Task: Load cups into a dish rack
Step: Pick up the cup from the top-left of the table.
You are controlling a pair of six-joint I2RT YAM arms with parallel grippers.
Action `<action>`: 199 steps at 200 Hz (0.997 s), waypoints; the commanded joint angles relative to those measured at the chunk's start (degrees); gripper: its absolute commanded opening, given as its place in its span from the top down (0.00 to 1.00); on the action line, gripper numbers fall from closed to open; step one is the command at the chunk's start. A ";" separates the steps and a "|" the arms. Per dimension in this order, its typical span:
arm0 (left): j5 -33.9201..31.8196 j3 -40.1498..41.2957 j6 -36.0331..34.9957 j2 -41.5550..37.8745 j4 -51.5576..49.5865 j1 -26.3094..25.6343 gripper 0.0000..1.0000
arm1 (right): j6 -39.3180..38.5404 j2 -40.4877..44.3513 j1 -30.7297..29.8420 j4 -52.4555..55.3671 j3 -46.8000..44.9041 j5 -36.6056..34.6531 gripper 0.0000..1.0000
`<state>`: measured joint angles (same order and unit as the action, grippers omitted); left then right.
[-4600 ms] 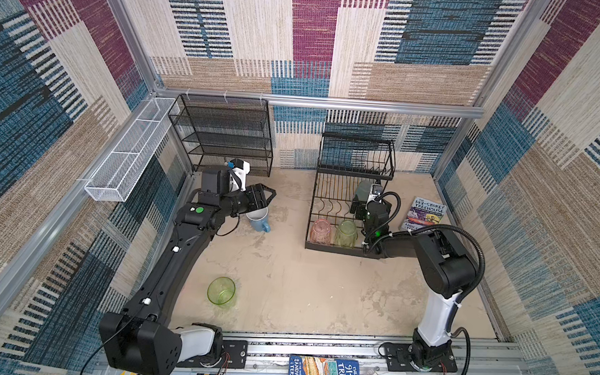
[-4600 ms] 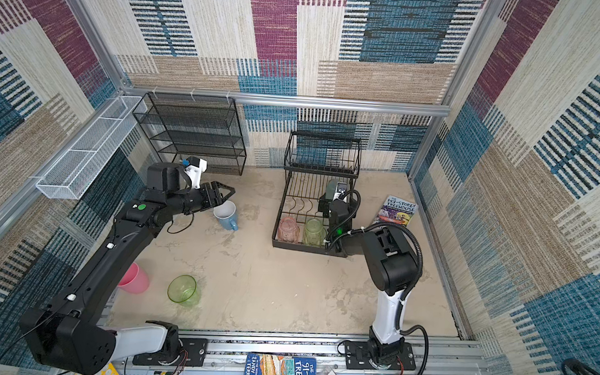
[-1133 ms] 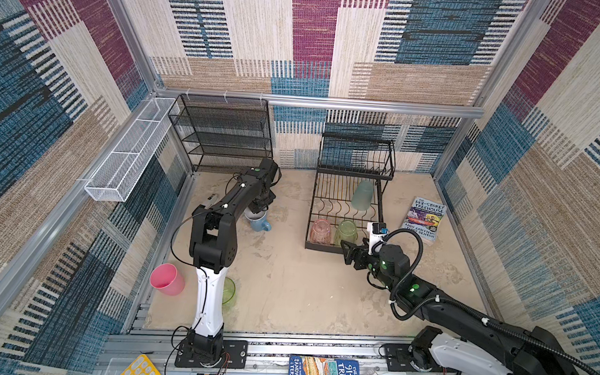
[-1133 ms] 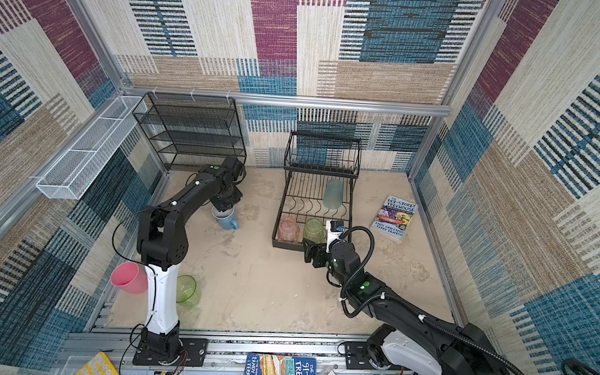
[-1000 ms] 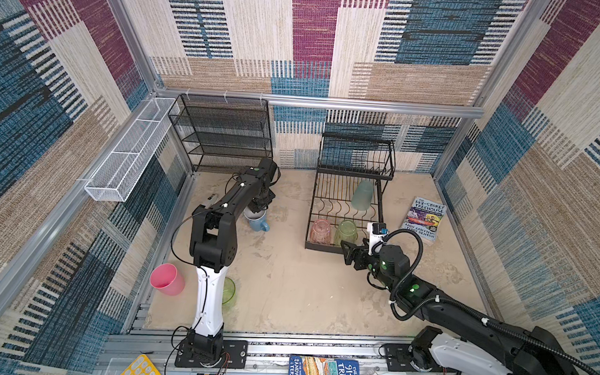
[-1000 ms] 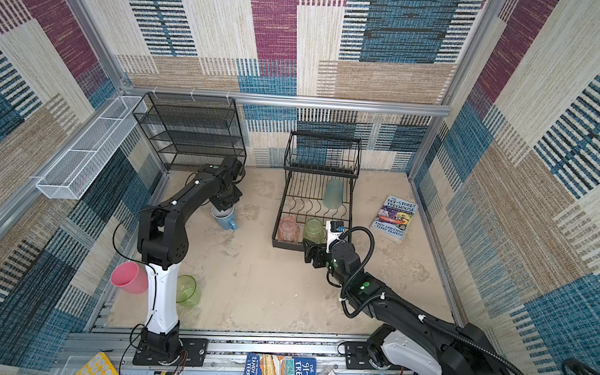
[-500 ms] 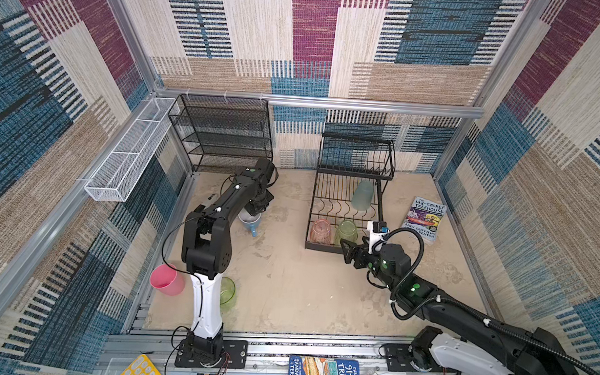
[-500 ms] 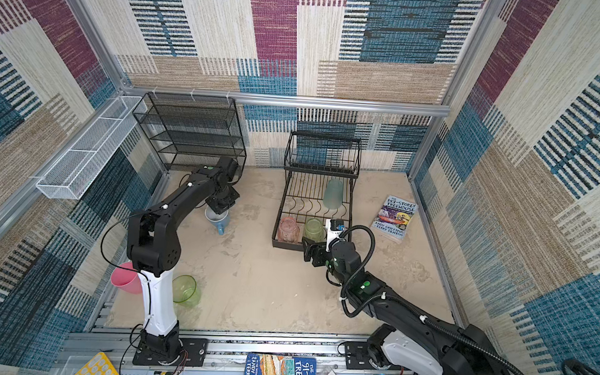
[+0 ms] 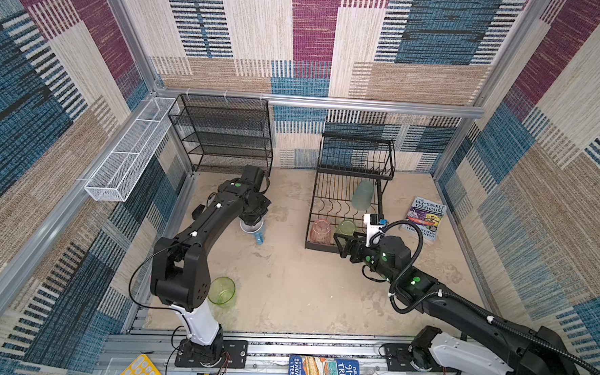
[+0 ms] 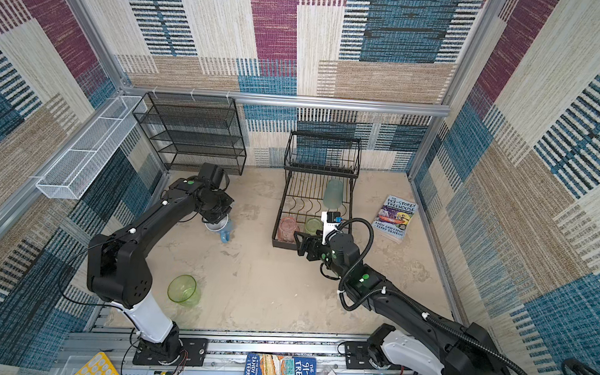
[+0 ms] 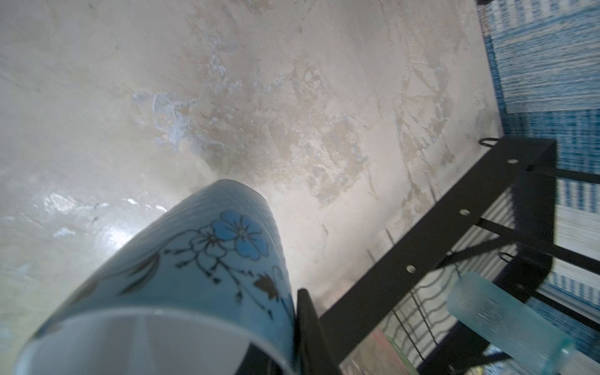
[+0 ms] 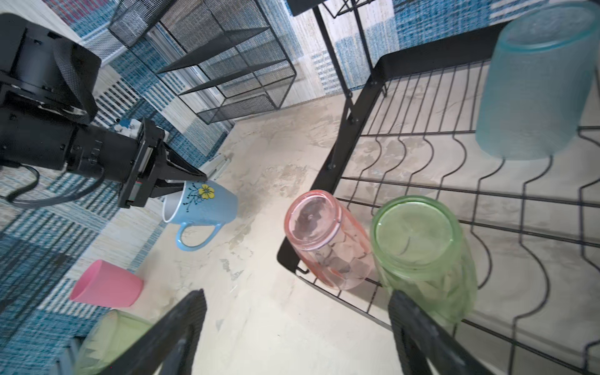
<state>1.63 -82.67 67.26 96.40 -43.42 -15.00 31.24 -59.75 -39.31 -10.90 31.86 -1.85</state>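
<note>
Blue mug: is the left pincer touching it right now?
Touching. The right wrist view shows the left pincer closed on the rim of the blue mug, with no gap between finger and rim.

Overhead pair, close wrist cameras sharing dish rack (image 11: 435, 242)

Left gripper (image 12: 185, 180) clamped on mug (image 12: 209, 206) rim; right gripper (image 9: 341, 240) jaws spread, arm outstretched.
</note>
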 commanded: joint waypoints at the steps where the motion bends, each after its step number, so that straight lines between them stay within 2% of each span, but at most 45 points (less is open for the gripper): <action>1: 6.30 3.81 5.33 -4.26 8.72 0.02 0.97 | 6.97 -0.93 -0.60 -2.16 1.38 5.23 0.09; 57: 14.15 16.71 16.50 -16.60 23.36 -0.01 0.97 | 23.29 -6.02 -2.13 -9.20 4.02 13.00 0.09; 99: 19.16 22.47 25.42 -22.13 34.91 -0.02 0.97 | 32.40 -8.83 -3.17 -13.79 5.90 13.78 0.10; 152: 23.63 27.59 35.81 -23.98 51.33 -0.02 0.97 | 39.85 -9.19 -3.76 -17.32 6.53 12.31 0.10; 199: 26.64 31.61 43.00 -22.97 62.92 -0.03 0.97 | 44.32 -14.88 -3.76 -21.15 9.06 15.25 0.15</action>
<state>24.80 -52.18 104.12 73.10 6.90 -15.03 71.94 -72.62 -43.05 -27.42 39.64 11.44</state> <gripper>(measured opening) 0.124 0.857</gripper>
